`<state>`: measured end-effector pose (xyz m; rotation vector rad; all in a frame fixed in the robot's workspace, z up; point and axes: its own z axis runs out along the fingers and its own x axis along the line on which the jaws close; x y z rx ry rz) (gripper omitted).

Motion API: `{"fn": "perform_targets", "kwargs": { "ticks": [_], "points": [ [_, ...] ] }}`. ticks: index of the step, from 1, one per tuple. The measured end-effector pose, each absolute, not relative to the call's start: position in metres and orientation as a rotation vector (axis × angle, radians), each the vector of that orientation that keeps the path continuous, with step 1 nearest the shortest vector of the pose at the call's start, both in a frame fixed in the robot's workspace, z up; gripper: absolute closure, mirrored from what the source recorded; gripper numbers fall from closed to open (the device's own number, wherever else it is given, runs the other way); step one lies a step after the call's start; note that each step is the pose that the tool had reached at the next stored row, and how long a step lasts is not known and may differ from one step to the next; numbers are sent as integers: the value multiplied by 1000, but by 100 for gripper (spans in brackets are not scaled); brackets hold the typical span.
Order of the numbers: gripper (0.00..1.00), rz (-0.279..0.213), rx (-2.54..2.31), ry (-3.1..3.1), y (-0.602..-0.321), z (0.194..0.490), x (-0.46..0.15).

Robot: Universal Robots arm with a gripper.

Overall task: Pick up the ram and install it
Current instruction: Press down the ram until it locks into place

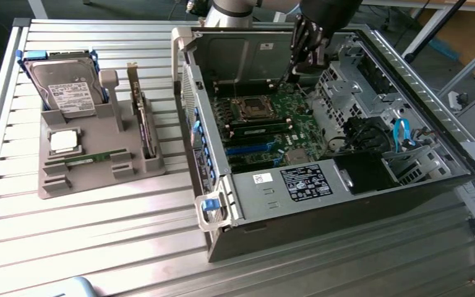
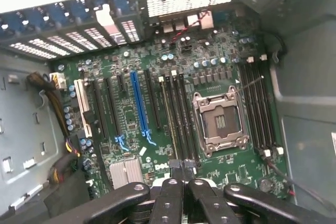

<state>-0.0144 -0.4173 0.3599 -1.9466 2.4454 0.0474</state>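
One open computer case lies on the counter, holding one green motherboard with an empty processor socket. Beside it, one grey holder tray carries one hard drive, one expansion card, one processor chip and one ram (standing on its long edge). The end effector, pressed together and empty, hovers inside the case.

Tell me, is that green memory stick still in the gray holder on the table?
Yes, the ram stands on its long edge in the gray holder, beside the open computer case in the exterior view.
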Motion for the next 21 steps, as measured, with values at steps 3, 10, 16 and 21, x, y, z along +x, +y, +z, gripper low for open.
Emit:
{"fn": "perform_targets", "kwargs": {
  "ticks": [3, 10, 16, 21],
  "points": [
    [90, 47, -1898, 2482, -417, 360, -14],
    [90, 46, -1778, 2568, -417, 360, -14],
    [90, 44, -1668, 2639, -417, 360, -14],
    [90, 43, -1560, 2704, -417, 360, -14]
  ]
}}
